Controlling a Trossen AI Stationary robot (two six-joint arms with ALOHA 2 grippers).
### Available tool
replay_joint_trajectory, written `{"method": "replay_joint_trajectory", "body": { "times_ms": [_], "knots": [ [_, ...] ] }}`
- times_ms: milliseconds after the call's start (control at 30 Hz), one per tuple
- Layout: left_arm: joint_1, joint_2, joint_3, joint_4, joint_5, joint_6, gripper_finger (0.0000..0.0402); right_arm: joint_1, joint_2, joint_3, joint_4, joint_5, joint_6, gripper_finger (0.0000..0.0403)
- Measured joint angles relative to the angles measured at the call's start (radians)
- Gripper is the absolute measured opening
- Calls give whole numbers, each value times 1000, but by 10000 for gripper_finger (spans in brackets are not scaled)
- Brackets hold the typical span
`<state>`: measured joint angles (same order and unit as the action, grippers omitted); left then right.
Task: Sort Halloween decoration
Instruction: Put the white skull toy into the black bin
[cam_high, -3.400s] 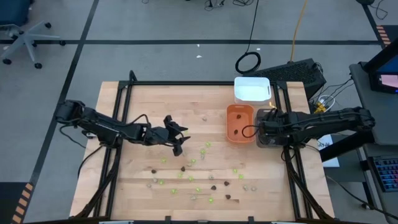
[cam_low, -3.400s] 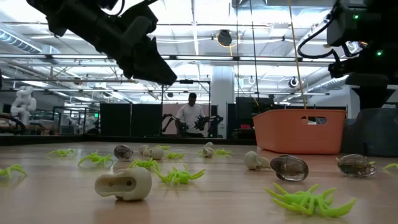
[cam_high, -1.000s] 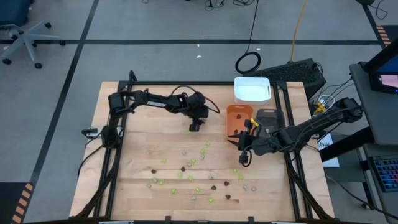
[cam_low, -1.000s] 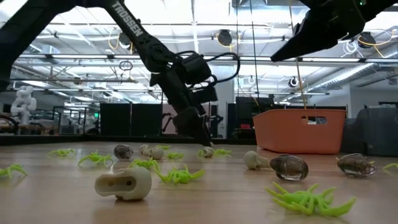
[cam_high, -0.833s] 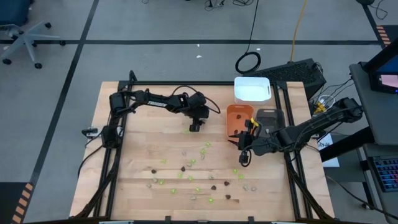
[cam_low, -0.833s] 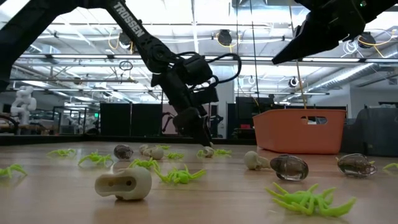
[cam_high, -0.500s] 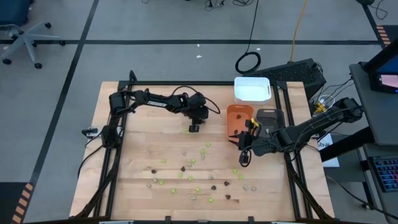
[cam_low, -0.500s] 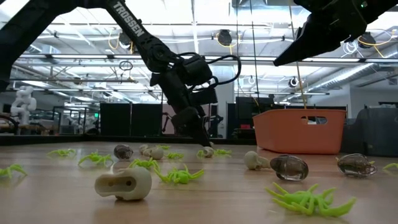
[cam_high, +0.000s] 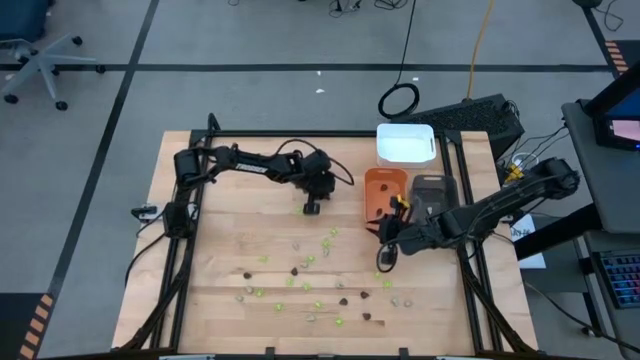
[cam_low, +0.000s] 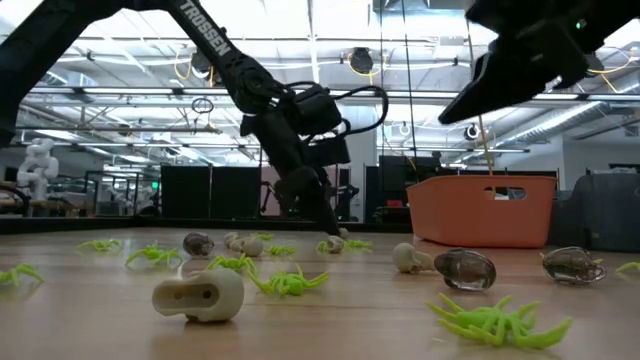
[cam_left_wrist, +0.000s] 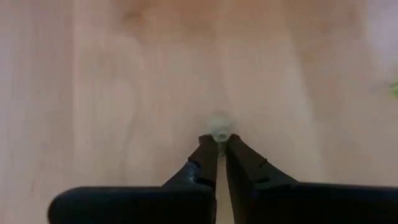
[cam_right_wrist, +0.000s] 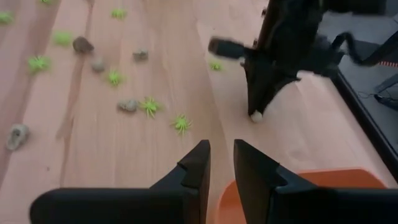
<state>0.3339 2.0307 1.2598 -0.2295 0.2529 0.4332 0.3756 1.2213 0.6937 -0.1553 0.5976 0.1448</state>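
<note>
My left gripper (cam_left_wrist: 217, 148) is clamped on one pale piece (cam_left_wrist: 218, 126) on the table (cam_high: 230, 230) near the orange tray (cam_high: 378, 190). My right gripper (cam_right_wrist: 219, 163) hovers, fingers slightly apart, holding nothing.

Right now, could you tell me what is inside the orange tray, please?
The visible part of the orange tray has two small dark brown pieces showing. The right arm crosses its near end, so that portion is hidden, and the low view shows only its outer wall.

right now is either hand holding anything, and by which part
The left hand pinches a pale beige-grey piece by its near edge; the right hand holds nothing.
</note>
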Motion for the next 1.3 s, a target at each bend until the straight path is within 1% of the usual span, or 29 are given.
{"method": "replay_joint_trajectory", "body": {
  "times_ms": [100,233,300,367,467,667,967,1100,1167,1300],
  "knots": [
    [-10,-30,0,-22,18,-26,10,0,65,0,39,0,-9,59],
    [-26,-61,1,-44,81,-58,10,0,149,0,112,1,-67,59],
    [-37,-71,1,-56,67,-75,10,0,173,0,149,1,-84,59],
    [-44,-73,2,-53,40,-85,10,0,182,0,165,2,-87,59],
    [-45,-73,2,-65,60,-89,11,2,179,0,181,2,-89,59],
    [-80,-73,-24,-76,68,-98,11,13,176,0,181,3,-87,59],
    [-121,-73,-28,-71,67,-115,12,13,176,0,182,-2,-79,59],
    [-133,-73,-28,-67,67,-118,12,13,176,0,181,-34,-79,59],
    [-140,-73,-28,-63,69,-138,12,13,188,1,186,-74,-87,59],
    [-138,-73,-28,-32,124,-196,12,13,248,0,204,-99,-119,61]
  ]
}}
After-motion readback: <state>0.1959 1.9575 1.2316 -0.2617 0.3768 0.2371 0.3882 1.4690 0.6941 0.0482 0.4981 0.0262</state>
